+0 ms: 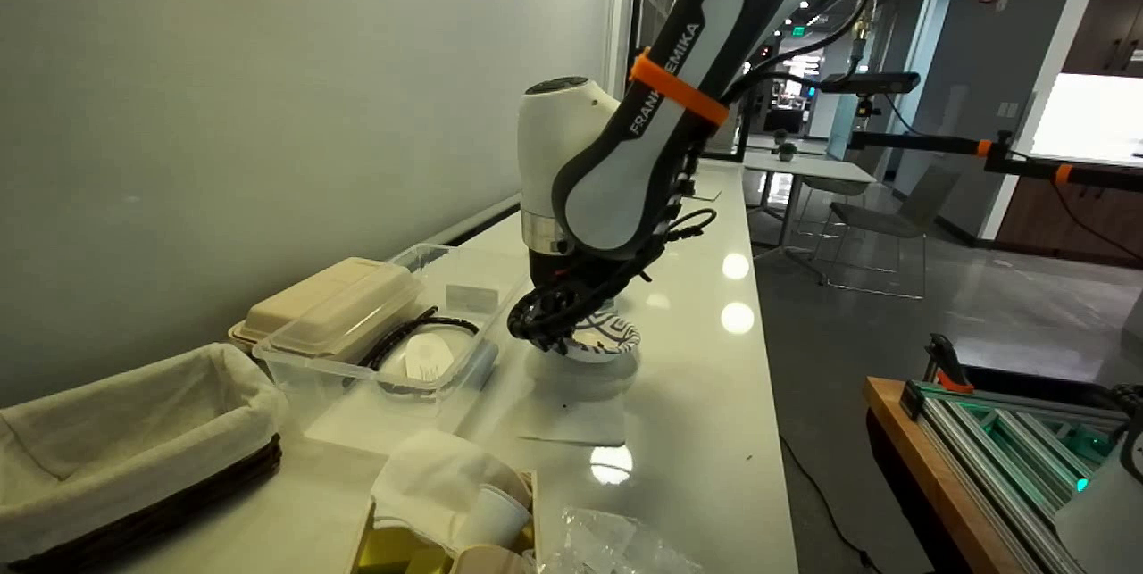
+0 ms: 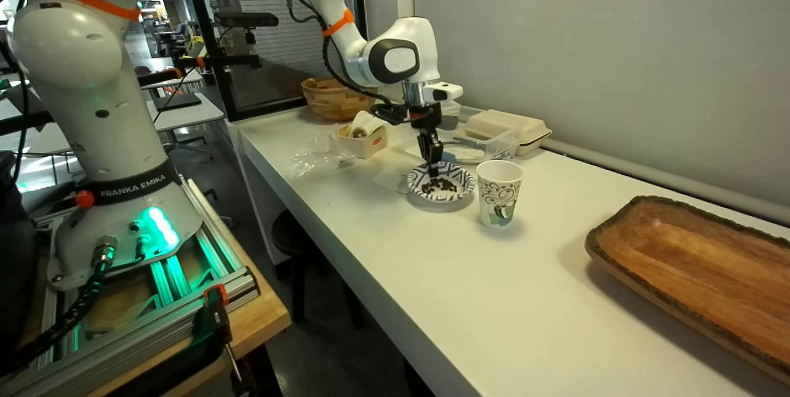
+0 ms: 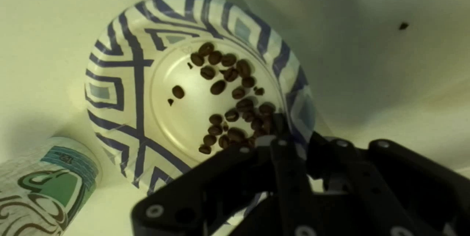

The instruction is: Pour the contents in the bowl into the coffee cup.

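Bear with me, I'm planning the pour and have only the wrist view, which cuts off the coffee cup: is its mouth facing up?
Observer: Yes. In an exterior view the coffee cup stands upright on the table, its open mouth facing up.
Operator: What lies past it, on the side away from the bowl?
Observer: A long brown wooden tray; the coffee cup stands between it and the bowl.
Operator: And from the bowl toward the wall?
Observer: A clear plastic container stands on that side, in both exterior views.
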You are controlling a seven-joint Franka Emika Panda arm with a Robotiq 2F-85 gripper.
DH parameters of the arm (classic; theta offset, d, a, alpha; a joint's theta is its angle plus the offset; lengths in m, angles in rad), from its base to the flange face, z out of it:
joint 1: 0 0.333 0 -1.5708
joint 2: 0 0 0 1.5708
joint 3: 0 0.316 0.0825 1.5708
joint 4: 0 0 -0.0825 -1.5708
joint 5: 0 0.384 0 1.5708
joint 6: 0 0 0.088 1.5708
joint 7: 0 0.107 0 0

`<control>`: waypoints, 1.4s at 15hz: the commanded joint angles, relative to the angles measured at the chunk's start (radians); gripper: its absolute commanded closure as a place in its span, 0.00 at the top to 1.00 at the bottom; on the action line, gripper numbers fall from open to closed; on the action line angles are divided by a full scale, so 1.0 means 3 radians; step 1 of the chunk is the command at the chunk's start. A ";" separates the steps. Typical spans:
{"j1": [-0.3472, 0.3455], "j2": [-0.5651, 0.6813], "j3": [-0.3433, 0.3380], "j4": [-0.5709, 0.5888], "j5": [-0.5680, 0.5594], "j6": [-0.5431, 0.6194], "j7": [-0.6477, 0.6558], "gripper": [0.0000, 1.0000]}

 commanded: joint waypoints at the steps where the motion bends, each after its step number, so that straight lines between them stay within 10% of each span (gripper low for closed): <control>1: 0.0205 -0.0309 -0.0116 -0.0200 -0.0101 -0.0337 0.0256 0.02; 11: 0.0088 -0.1322 -0.0021 -0.0580 -0.0768 -0.0667 0.0136 0.02; 21: -0.0437 -0.1861 0.0256 -0.0790 0.0267 -0.0672 -0.1610 0.02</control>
